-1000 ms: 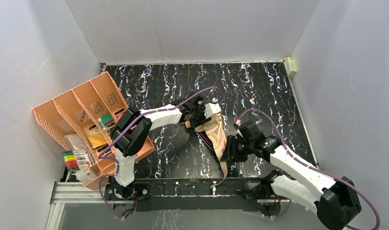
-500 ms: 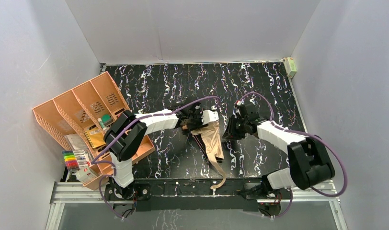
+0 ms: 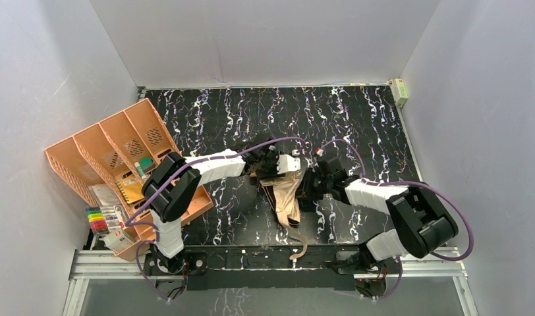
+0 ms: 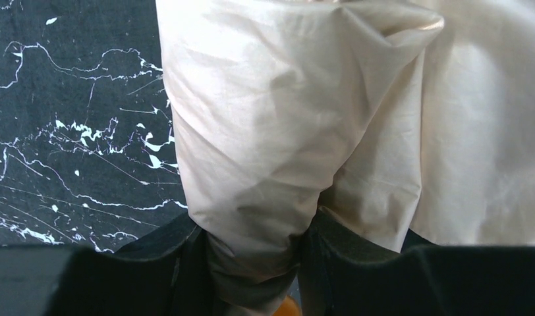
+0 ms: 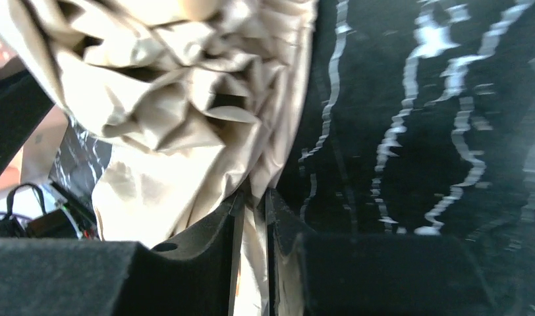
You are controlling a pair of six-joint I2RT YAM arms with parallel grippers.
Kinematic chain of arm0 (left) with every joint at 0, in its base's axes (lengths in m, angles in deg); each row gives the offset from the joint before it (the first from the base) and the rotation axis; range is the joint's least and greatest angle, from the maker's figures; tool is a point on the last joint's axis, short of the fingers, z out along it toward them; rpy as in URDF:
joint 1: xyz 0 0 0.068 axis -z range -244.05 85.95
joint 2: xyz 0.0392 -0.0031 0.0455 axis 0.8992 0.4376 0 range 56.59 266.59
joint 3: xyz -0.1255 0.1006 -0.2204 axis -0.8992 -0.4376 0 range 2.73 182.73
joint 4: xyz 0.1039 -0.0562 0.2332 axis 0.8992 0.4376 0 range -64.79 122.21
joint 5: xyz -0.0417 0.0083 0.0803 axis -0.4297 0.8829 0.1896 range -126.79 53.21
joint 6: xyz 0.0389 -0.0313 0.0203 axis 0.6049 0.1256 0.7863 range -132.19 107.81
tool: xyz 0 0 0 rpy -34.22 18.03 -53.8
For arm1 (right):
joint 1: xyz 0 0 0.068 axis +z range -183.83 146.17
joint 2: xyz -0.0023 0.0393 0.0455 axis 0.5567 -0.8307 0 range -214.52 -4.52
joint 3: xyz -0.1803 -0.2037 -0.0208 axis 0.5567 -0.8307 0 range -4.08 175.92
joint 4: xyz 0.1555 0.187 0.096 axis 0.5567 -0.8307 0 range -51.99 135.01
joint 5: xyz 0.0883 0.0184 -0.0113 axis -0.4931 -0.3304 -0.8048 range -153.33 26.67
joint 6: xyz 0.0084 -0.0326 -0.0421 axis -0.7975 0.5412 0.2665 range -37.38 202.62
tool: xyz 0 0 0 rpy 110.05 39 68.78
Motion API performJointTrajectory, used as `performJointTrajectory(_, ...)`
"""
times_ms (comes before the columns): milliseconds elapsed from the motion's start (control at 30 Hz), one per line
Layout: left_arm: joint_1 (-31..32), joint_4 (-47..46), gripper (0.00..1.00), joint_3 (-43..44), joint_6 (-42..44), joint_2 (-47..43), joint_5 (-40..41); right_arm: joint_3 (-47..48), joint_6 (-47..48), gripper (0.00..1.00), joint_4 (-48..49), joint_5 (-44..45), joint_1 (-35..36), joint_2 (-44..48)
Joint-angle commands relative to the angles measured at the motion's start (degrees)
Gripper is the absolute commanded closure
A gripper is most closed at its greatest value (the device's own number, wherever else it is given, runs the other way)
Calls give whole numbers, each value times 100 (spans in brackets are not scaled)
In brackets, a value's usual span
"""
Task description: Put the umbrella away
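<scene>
Gathering seems the step in hand: your left gripper [image 3: 268, 173] at 10 o'clock and right gripper [image 3: 307, 191] at 3 o'clock each clench loose cloth of the umbrella [image 3: 288, 197], lying mid-way across the table [image 3: 205, 112], so next you likely need to roll it tight.

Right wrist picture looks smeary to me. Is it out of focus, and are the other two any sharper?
Right wrist view: white veins on the table are smeared and the umbrella fabric is soft, with bright patches; left wrist view: crisp folds, the left gripper dark in shadow; top external view: sharp, evenly lit.
</scene>
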Motion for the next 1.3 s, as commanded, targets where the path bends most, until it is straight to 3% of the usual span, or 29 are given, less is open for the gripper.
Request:
performJointTrajectory(0, 96, 254, 100, -334, 654, -528, -113, -95, -375, 72, 796, -207, 408, 140)
performJointTrajectory(100, 105, -191, 100, -842, 944, -867, -160, 16, -3, 65, 67, 271, 372, 549)
performJointTrajectory(200, 114, -580, 100, -1238, 1088, -1122, -203, 250, 570, 52, -937, 772, -183, 1054)
performJointTrajectory(267, 132, -828, 100, -1421, 1111, -1228, -211, 471, 1075, 45, -1246, 586, -782, 1212)
performJointTrajectory(333, 155, -959, 100, -1513, 1168, -1270, -200, 708, 1567, 32, -1328, 265, -1244, 1216)
performJointTrajectory(400, 195, -1064, 100, -1576, 1220, -1272, -150, 1038, 2134, 23, -1243, -303, -1422, 1063)
performJointTrajectory(500, 257, -1114, 100, -1601, 1277, -1231, -41, 1680, 2951, 18, -1329, -1187, -1424, 614)
performJointTrajectory(767, 341, -1394, 100, -1786, 1357, -1161, 42, 2948, 4130, 10, -1754, -2628, -1392, -604)
performJointTrajectory(1267, 352, -1421, 100, -1853, 1459, -1164, 7, 3802, 5254, 2, -2677, -2338, -499, -1852)
